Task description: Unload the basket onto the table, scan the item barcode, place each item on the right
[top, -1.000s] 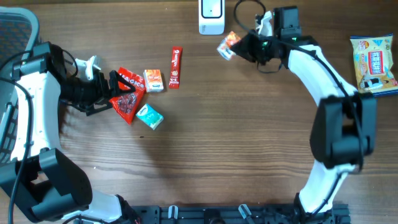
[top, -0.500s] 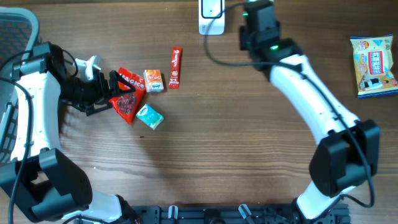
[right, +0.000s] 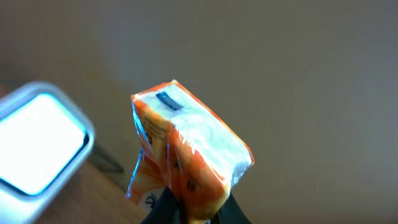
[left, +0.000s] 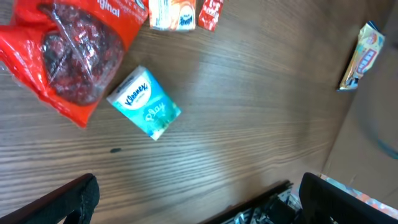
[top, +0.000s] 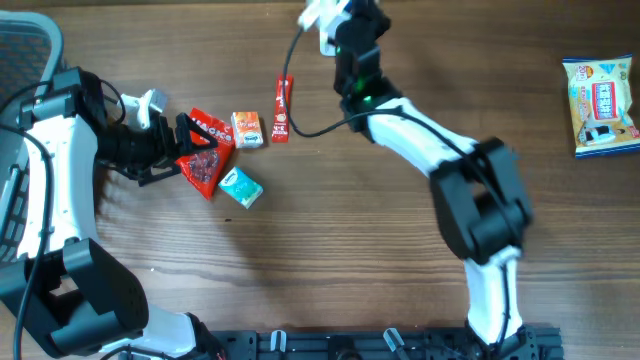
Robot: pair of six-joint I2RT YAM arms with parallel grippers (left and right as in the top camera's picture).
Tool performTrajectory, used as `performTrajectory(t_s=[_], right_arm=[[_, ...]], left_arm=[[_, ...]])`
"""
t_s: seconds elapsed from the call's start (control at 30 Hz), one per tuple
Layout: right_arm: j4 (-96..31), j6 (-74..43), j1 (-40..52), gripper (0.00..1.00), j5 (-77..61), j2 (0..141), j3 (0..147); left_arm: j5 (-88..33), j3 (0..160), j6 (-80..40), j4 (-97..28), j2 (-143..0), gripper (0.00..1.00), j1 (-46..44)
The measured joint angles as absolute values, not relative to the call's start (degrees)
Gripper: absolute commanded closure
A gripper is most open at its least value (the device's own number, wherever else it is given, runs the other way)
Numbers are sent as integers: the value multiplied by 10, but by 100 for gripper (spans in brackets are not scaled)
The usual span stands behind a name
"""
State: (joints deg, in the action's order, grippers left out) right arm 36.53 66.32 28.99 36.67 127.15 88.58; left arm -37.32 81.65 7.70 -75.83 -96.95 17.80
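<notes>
The right hand is closed on the lower end of an orange-and-white plastic-wrapped packet, pinching it so that it stands up from the fingertips, clear of the surface. From the wrist view, a white box-shaped scanner with a pale window sits just beside the packet, to its left and apart from it. Seen from above, this hand is at the far edge of the wooden surface, and its arm crosses over most of the scanner.

The left hand stands wide open and holds nothing. A red crinkled plastic bag lies just ahead of its fingers; they do not touch it. Beyond that bag lie a teal tissue pack, a small orange carton and a thin red stick packet, close together but mostly apart.

Broad bare wood opens between this cluster and the right arm, and along the near side. A yellow snack bag lies at the right edge.
</notes>
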Motion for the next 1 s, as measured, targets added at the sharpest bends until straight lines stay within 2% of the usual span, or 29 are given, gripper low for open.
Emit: performTrajectory(t_s=[0.13, 0.33, 0.83, 1.0], right_arm=[[426, 798, 290, 95, 357, 1333, 884], [411, 873, 289, 95, 341, 1340, 884], [395, 868, 277, 96, 339, 1340, 884], [468, 868, 272, 96, 342, 1340, 883]], left_arm=[[-373, 816, 77, -759, -969, 0, 178], [-373, 816, 77, -759, -969, 0, 178], [-373, 816, 77, -759, -969, 0, 178], [-373, 816, 77, -759, -969, 0, 178]])
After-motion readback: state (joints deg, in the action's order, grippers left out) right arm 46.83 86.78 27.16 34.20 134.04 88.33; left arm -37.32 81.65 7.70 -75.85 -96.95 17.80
